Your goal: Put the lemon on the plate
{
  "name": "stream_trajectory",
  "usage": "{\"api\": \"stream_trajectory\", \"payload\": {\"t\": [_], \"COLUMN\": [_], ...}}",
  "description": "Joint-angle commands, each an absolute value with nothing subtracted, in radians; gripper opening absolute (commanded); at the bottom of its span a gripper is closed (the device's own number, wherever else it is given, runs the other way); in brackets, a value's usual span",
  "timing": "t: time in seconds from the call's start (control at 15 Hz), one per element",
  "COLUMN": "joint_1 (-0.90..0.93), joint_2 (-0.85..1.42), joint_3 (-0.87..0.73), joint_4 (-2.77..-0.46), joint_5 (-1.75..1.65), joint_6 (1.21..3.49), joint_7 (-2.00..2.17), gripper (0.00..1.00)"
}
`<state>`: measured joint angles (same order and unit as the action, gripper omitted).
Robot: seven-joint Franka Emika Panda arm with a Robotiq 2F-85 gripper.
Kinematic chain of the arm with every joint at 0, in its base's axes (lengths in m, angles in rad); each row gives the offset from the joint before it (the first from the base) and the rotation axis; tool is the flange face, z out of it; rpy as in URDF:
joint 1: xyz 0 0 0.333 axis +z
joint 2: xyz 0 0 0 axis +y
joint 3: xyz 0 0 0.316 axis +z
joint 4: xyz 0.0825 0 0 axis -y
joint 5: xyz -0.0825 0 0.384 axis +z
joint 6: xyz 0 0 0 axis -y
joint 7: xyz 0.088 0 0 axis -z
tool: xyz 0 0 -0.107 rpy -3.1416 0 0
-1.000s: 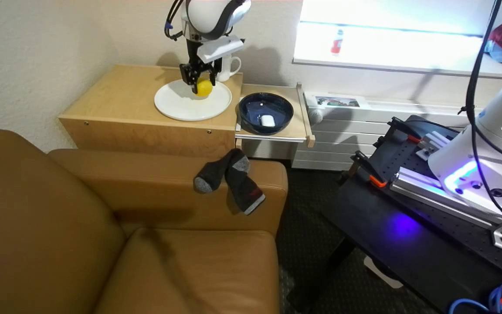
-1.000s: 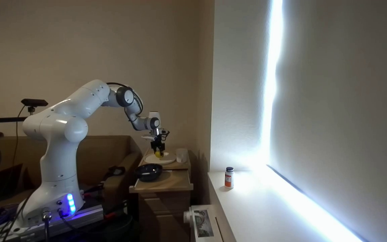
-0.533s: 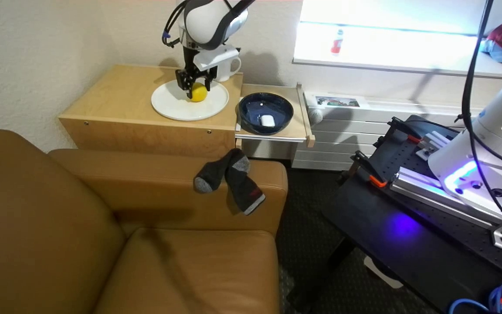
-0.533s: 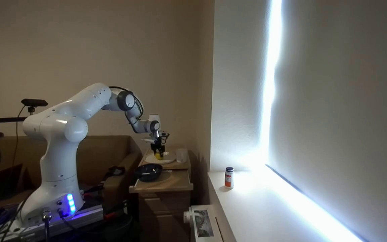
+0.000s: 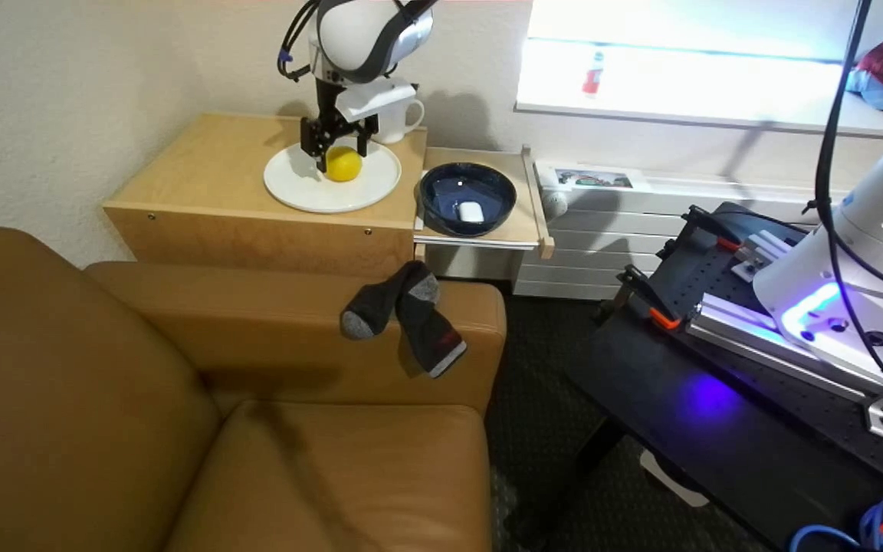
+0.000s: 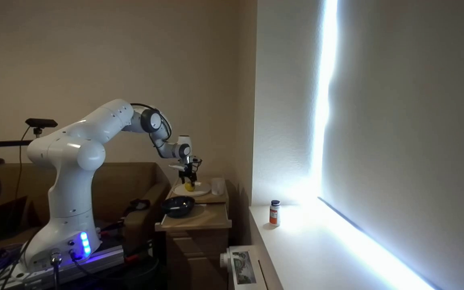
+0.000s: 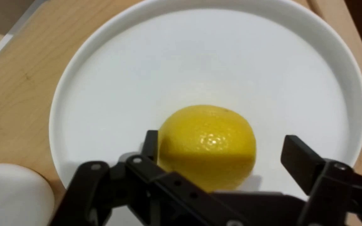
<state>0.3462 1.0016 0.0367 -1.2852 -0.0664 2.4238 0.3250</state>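
From where I stand, the brown couch (image 5: 280,360) is the biggest thing here, spreading from six o'clock to nine in an exterior view. Just past its armrest, at ten, stands a pale wooden cabinet (image 5: 204,165). The white robot arm (image 6: 83,133) stands around eight o'clock in an exterior view and bends over toward the cabinet. In an exterior view, an open drawer (image 5: 509,159) juts from the cabinet's three o'clock side. The white plate (image 5: 319,193) lies on the cabinet top; a dark blue bowl (image 5: 449,192) sits in the drawer at the plate's three o'clock. Dark socks (image 5: 417,299) drape over the couch's armrest, at the plate's five. The gripper (image 7: 220,140) hangs low over the plate, spread wider than the lemon (image 7: 206,141): in the wrist view the nine o'clock finger (image 7: 151,146) is touching it or just beside it, I can't tell which, while the three o'clock finger (image 7: 300,160) stands apart. A white mug (image 5: 394,126), partly hidden by the arm, stands just beside the plate at its one-thirty. The lemon rests on the plate near the middle, between those fingers.
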Motion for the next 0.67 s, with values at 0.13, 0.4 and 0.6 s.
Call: {"api": "stream_trajectory", "payload": {"t": [0.13,0.4,0.6], "joint_1": [0.359,0.391,0.388], "joint_2": [0.765,0.622,0.663], "joint_3": [0.008,-0.004,0.005], "joint_4": [-1.526,-1.692,-1.616], "joint_5": [-0.075,-0.106,-0.078], "joint_6": [2.525,2.761,2.744], "joint_7": [0.362,0.386,0.372], "gripper": [1.00,1.00,1.00]}}
